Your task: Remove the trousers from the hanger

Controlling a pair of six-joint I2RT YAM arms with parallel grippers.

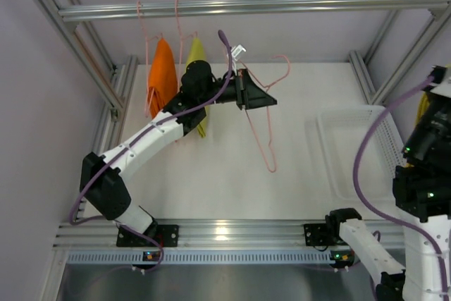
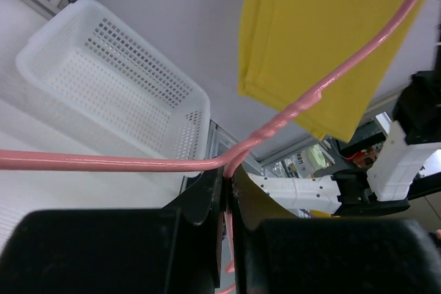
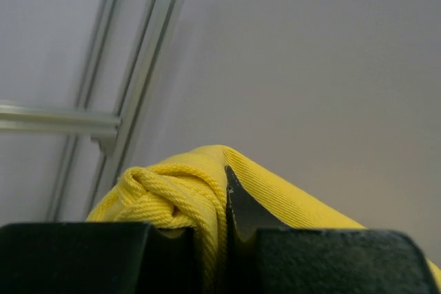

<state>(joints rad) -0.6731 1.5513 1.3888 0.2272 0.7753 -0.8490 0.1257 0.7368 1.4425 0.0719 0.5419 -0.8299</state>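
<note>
My left gripper [image 1: 270, 101] is shut on the wire of an empty pink hanger [image 1: 265, 128] and holds it above the table; in the left wrist view the wire [image 2: 138, 164] runs between the closed fingers [image 2: 207, 191]. My right gripper [image 3: 224, 194] is shut on the yellow trousers [image 3: 289, 201], with cloth and drawstring pinched between the jaws. These trousers hang free in the left wrist view [image 2: 324, 39], and a sliver shows at the right edge of the top view [image 1: 423, 108]. The orange trousers [image 1: 163, 75] and yellow-green trousers [image 1: 196, 53] hang on pink hangers from the rail [image 1: 282, 6].
A white perforated basket [image 1: 331, 128] stands on the table at the right, below the right arm [image 1: 423, 174]; it also shows in the left wrist view [image 2: 83, 25]. Aluminium frame posts stand at the left and right sides.
</note>
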